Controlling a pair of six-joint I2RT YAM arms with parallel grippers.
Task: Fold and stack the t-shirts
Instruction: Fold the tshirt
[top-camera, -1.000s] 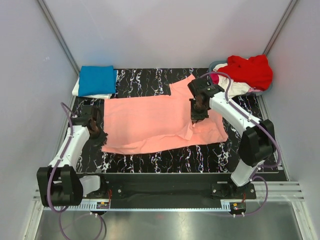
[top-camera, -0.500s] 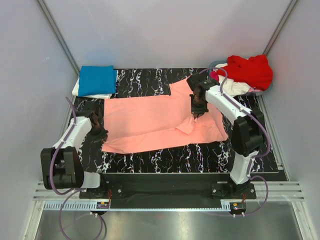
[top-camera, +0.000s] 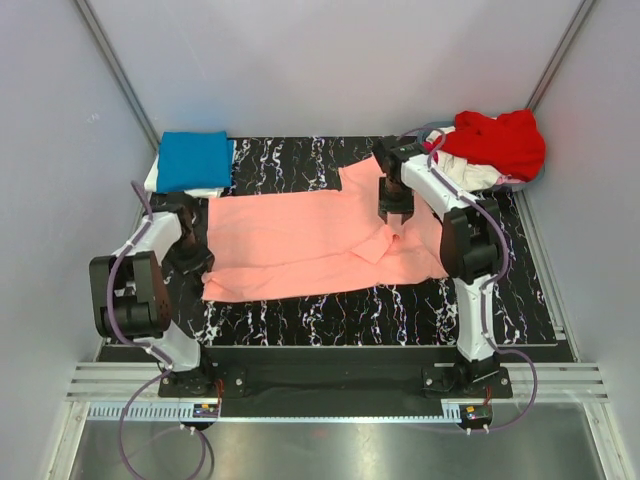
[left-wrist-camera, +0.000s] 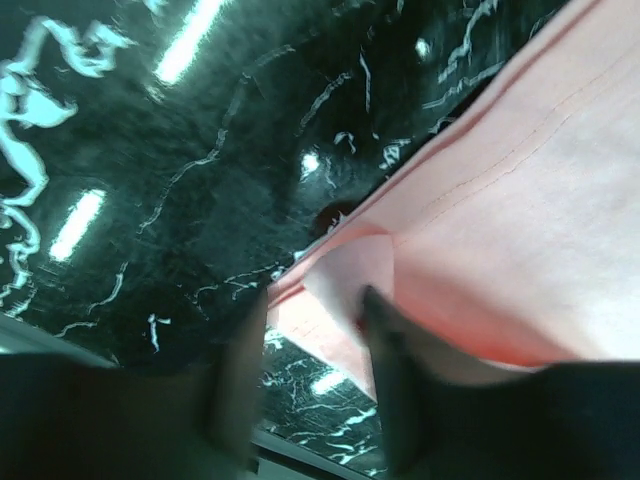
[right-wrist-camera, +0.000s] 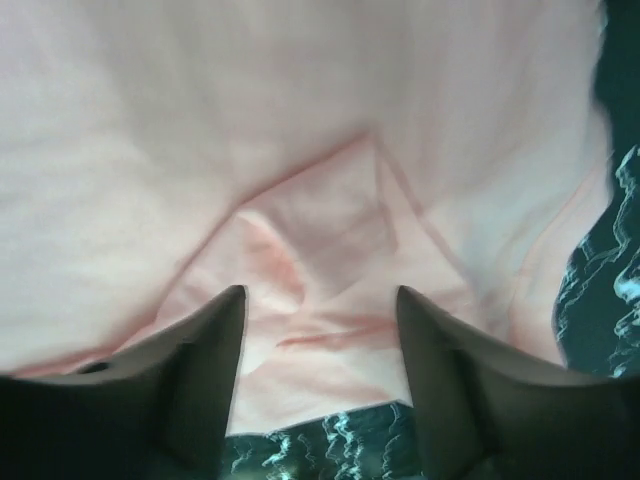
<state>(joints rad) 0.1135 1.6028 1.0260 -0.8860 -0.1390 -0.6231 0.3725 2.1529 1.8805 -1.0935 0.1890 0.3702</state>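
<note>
Pink shirt (top-camera: 300, 240) lies partly folded across the surface (top-camera: 300, 160), both claws parted and gripping nothing, left claw (left-wrist-camera: 315, 300) straddling a curled bit of its left edge, right claw (right-wrist-camera: 320, 292) above a rumple near the sleeve, so I'd smooth that rumple before pinching matching corners for a square fold.

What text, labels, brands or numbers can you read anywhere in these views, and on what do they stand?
No readable text in any view.
Salmon-pink t-shirt: plain, no print or tag showing.
Blue t-shirt and red t-shirt: plain, no lettering.
Table: only a white marble pattern on black, no signs.
Small boards below the arm bases: too small to tell whether they carry any marking.
</note>
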